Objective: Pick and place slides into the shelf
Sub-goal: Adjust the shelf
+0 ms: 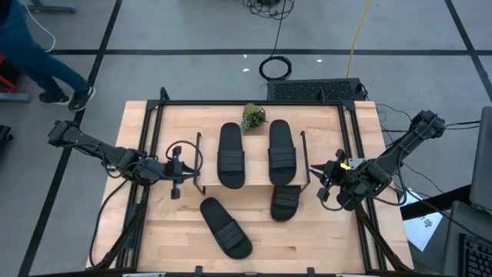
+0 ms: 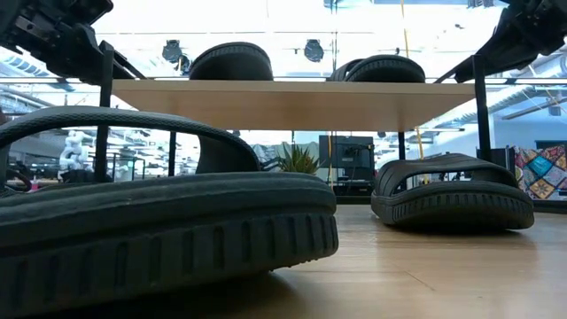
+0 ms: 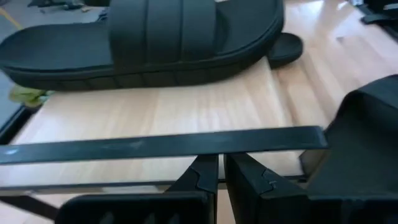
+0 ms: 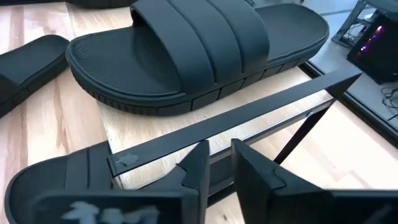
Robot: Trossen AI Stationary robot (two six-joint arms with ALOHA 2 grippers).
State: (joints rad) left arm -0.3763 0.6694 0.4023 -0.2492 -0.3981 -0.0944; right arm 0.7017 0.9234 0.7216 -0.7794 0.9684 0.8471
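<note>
The shelf stands mid-table, a low rack of light boards on thin black legs. Two black slides lie flat on its top board. A third slide lies on its sole half under that board, toe end sticking out toward the near edge. The fourth slide lies flat on the table nearer the edge. My left gripper is shut just off the shelf's left end, its tips just under the end bar. My right gripper is slightly open just off the right end, before that bar.
A small green plant sits behind the shelf near the table's far edge. Black frame rails run along the table's left and right sides. Bare wood lies right of the fourth slide. A person's legs are on the floor beyond the far-left corner.
</note>
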